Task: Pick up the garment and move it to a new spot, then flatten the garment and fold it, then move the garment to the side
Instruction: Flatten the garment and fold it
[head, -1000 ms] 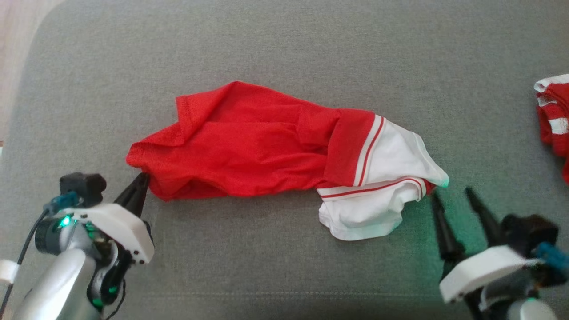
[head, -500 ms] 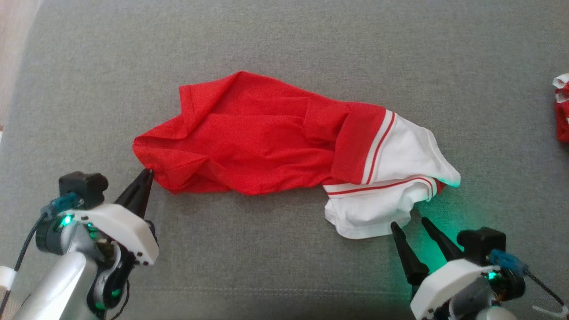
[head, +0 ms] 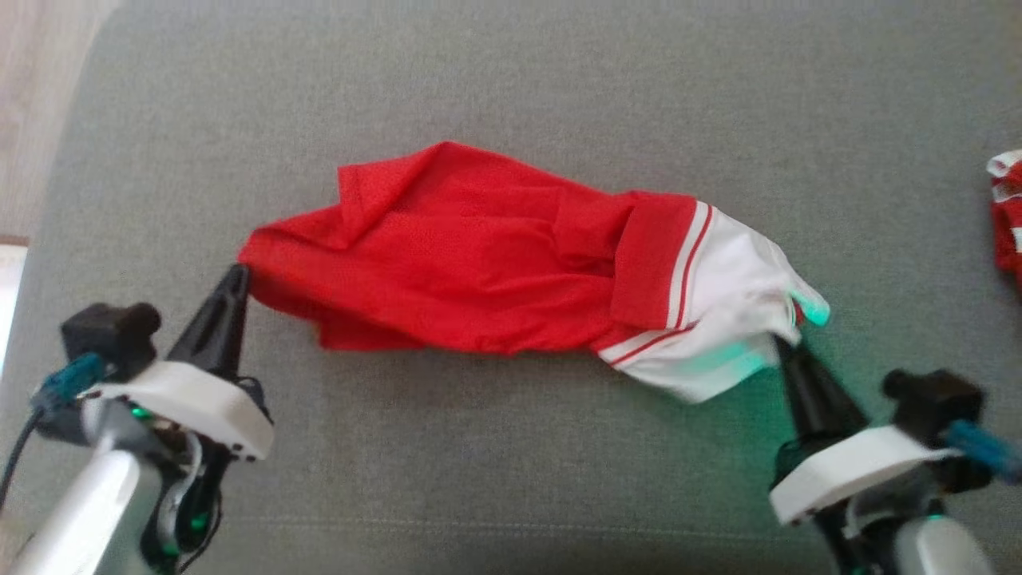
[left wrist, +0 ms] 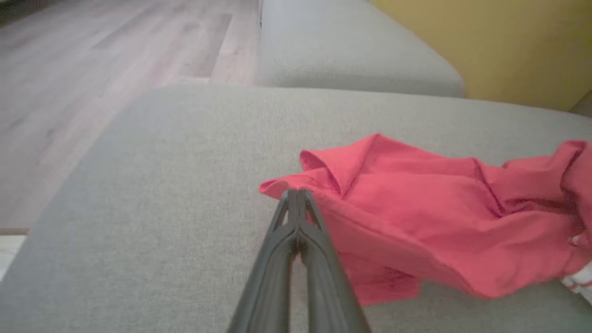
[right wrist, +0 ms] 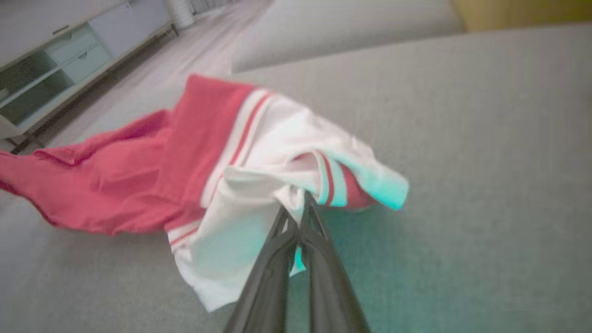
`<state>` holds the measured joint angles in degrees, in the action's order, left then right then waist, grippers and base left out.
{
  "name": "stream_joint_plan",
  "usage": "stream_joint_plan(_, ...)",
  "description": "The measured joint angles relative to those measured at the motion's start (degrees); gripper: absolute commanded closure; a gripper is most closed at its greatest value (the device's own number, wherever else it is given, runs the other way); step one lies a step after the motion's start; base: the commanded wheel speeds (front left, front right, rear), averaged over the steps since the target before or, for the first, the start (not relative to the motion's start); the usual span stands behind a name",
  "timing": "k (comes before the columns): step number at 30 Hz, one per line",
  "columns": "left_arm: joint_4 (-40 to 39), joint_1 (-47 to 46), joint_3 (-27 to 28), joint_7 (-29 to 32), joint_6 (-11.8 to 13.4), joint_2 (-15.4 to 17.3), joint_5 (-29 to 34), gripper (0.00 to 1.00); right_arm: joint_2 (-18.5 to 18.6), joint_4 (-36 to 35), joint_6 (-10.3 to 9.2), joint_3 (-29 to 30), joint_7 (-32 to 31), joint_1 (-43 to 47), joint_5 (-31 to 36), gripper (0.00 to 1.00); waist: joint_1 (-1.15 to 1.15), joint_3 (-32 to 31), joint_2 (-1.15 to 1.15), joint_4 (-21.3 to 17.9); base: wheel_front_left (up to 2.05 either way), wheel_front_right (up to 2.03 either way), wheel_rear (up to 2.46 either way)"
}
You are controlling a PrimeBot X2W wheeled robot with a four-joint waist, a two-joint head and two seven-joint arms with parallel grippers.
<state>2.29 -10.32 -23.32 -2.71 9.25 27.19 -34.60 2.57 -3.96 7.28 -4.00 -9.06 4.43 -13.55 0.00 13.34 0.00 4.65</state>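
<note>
left wrist view: the left gripper (left wrist: 297,193) has its two dark fingers pressed together on a red hem corner of the crumpled red-and-white mesh sports garment (left wrist: 430,212). in the right wrist view the right gripper (right wrist: 305,200) is closed too, pinching a fold at the white striped end. the garment sags between them near the middle of the grey fabric sofa cushion (head: 511,88), seemingly partly raised. i judge this the pick-up step. next, both arms should rise together, cloth taut, and carry it to a spot apart from the other red-and-white cloth (head: 1008,216).
</note>
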Motion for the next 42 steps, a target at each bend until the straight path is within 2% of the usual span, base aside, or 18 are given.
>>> stream_joint_plan(4, -6.02, 2.04, 1.80, -0.30, 2.81, 2.22, 1.56, 1.00, 0.04, -7.92, 0.00, 3.31, -0.07, -0.24, 0.78, 1.00, 0.00, -2.14, 0.00, -0.50, 0.00, 0.00, 0.00)
stream_joint_plan(8, -10.39, 1.96, 3.14, -0.49, 4.26, 3.77, 2.87, 1.00, 0.64, -12.82, 0.00, 6.16, -0.65, -0.77, 1.05, 1.00, 0.00, -3.79, 0.00, -0.72, 0.00, 0.00, 0.00)
stream_joint_plan(11, -14.21, 1.44, 3.99, -0.68, 4.92, 5.04, 4.03, 1.00, 2.81, -16.40, 0.00, 8.89, -1.59, -3.93, 1.62, 1.00, 0.00, -5.56, 0.00, -0.88, 0.00, 0.00, 0.00)
stream_joint_plan(18, -20.96, -7.59, 4.11, 1.20, 4.88, 7.06, 7.04, 1.00, 7.53, -24.38, 0.00, 13.16, -5.52, -15.85, 1.45, 1.00, 0.00, -9.63, 0.00, -0.98, 0.00, 0.00, 0.00)
stream_joint_plan(24, -22.27, -15.14, 3.86, 3.94, 4.19, 7.20, 7.82, 1.00, 9.32, -24.57, 0.00, 14.46, -8.10, -21.97, -1.07, 1.00, 0.00, -11.53, 0.00, -1.62, 0.00, 0.00, 0.00)
stream_joint_plan(31, -13.86, -22.01, 1.51, 4.69, 0.67, 4.26, 5.67, 1.00, 10.88, -17.47, 0.00, 12.74, -8.59, -28.79, -4.26, 1.00, 0.00, -10.28, 0.00, -2.48, 0.00, 0.00, 0.00)
stream_joint_plan(36, 0.74, -32.48, -0.02, 2.91, -3.36, 0.10, 4.60, 1.00, 12.43, -5.54, 0.00, 7.95, -7.36, -41.23, -6.23, 1.00, 0.00, -7.98, 0.00, -2.96, 0.00, 0.00, 0.00)
stream_joint_plan(42, 21.71, -45.74, -0.87, -3.02, -7.47, -5.22, 4.71, 1.00, 12.32, 13.06, 0.00, 0.59, -1.20, -59.20, -7.10, 1.00, 0.01, -5.95, 0.00, -3.52, 0.00, 0.00, 0.00)
